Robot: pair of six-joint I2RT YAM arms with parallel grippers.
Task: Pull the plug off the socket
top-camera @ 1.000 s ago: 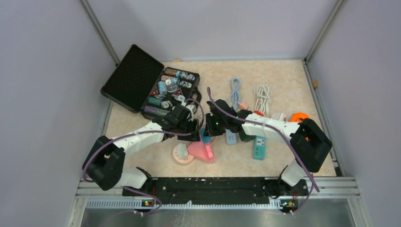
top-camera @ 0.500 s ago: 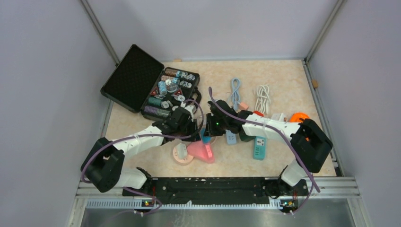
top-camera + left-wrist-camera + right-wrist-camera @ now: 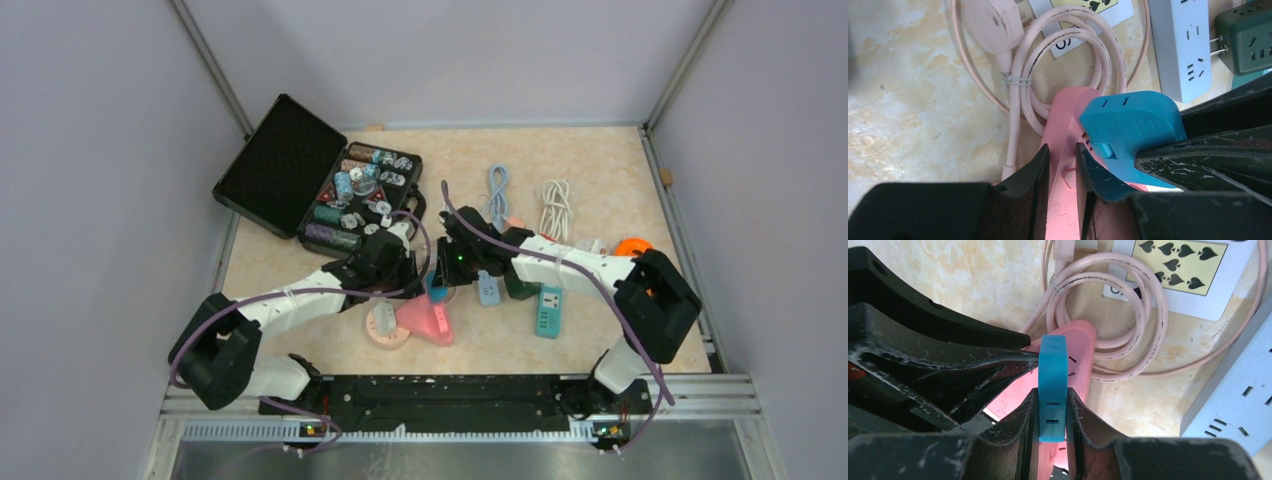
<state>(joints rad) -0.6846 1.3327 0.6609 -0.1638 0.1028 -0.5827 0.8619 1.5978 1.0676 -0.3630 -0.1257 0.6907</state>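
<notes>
Blue plug [image 3: 1052, 385]; pink socket [image 3: 1065, 125], pale pink cable [image 3: 1017, 92]; black-spaded yellow card [image 3: 1175, 267]

Right gripper [image 3: 1052, 407] clamped on blue plug [image 3: 1052, 360], plug upright in pink socket strip [image 3: 1079, 347], coiled pink cable [image 3: 1148, 310] behind, 1 spades card [image 3: 1178, 270] under cable.

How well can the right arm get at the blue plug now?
Probably yes: the right gripper is shut on the blue plug, and the left gripper pinches the pink socket under it.

I see a chunky turquoise plastic plug [image 3: 1130, 125] standing upright, seated in the end of a flat pink plastic socket strip [image 3: 1065, 120] lying on the counter [image 3: 908, 100], its pink cord [image 3: 1020, 95] coiled just beyond.
</notes>
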